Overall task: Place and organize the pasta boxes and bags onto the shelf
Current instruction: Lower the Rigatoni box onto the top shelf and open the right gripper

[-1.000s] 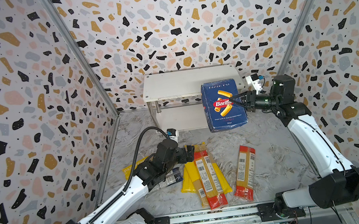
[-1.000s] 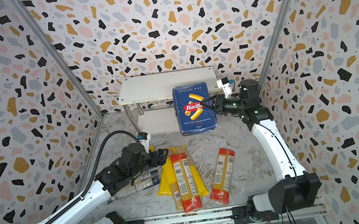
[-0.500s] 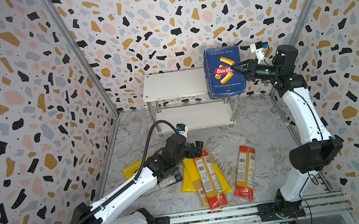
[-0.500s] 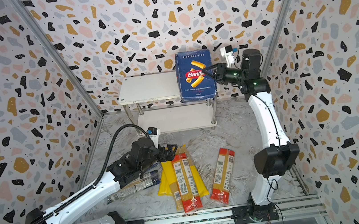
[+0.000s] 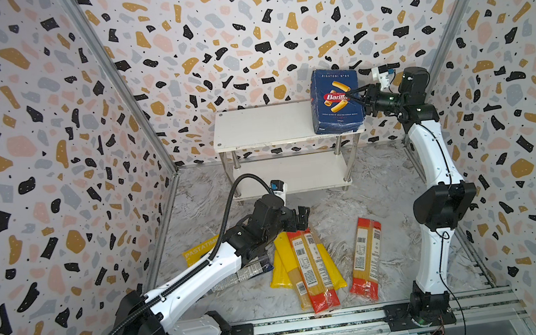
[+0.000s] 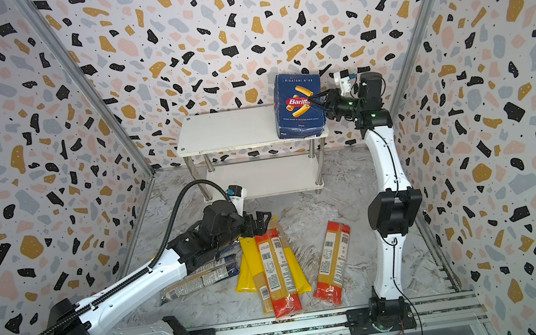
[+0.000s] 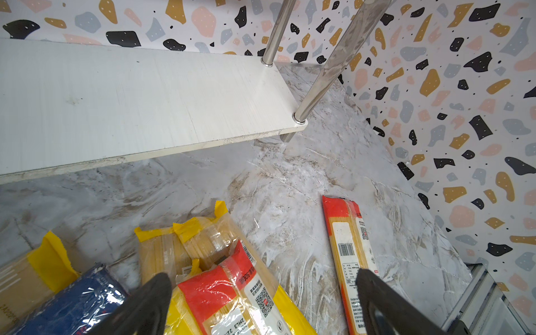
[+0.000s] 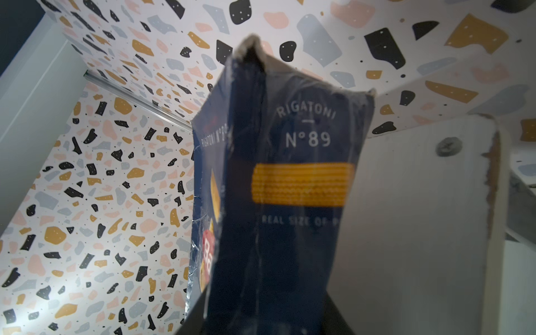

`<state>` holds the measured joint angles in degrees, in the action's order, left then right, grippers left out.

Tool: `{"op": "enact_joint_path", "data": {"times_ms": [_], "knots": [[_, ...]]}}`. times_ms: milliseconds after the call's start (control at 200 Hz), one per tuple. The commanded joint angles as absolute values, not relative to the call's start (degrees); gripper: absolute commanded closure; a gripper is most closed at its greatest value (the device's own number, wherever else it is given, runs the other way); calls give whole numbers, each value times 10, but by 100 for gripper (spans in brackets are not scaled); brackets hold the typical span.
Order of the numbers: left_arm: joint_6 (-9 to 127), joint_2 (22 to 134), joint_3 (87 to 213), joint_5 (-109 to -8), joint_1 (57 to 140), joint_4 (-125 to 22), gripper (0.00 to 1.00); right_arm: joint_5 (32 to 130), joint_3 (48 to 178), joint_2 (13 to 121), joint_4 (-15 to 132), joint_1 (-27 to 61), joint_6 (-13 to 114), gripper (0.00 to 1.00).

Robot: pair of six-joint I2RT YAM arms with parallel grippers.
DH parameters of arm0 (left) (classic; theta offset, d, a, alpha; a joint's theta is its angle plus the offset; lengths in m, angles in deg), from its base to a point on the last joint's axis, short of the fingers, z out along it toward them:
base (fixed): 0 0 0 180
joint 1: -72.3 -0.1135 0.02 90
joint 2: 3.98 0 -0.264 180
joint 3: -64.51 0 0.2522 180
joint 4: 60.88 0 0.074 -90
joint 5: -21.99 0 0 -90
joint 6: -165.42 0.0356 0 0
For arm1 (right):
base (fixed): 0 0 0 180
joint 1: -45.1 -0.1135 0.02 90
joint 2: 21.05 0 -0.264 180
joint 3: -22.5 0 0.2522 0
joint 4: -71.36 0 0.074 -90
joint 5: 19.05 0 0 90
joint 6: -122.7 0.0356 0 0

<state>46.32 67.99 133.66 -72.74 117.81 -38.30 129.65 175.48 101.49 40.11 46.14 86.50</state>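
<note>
Dark blue pasta box (image 5: pixel 336 111) stands upright at the right end of the shelf's (image 5: pixel 261 127) top board, the right gripper (image 5: pixel 353 96) clamped on it. The left gripper (image 5: pixel 302 214) hangs, jaws spread wide, over the bags (image 5: pixel 309 264) lying on the marble floor (image 5: pixel 385 202).

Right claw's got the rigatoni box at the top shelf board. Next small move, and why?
Probably lower the box a touch until it sits flat on the shelf, before any release. The right claw is shut on its side; it stands upright at the right end of the top board, near the front edge, and whether its base touches is unclear.
</note>
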Motion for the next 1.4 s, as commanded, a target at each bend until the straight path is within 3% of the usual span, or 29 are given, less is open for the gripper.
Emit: {"op": "enact_joint_path", "data": {"times_ms": [0, 155, 345, 471, 681, 821, 936, 1006, 1397], "knots": [[474, 684, 1358, -718, 1181, -404, 1, 1319, 1791, 978, 483, 473, 868, 82], [470, 696, 1357, -709, 1181, -411, 1, 1322, 1790, 987, 475, 479, 864, 76], [470, 707, 1356, -706, 1181, -415, 1, 1325, 1789, 998, 457, 480, 860, 50], [464, 715, 1359, -711, 1181, -410, 1, 1320, 1783, 998, 447, 477, 849, 49], [467, 722, 1364, -709, 1181, -400, 1, 1310, 1783, 1002, 423, 472, 830, 31], [467, 718, 1360, -712, 1181, -401, 0, 1307, 1781, 1004, 412, 472, 826, 25], [467, 718, 1360, -712, 1182, -398, 1, 1302, 1780, 1003, 390, 474, 810, 13], [469, 718, 1360, -712, 1181, -397, 0, 1290, 1780, 998, 371, 476, 793, 0], [469, 715, 1361, -709, 1181, -396, 0, 1218, 1802, 990, 260, 487, 703, 1]]}}
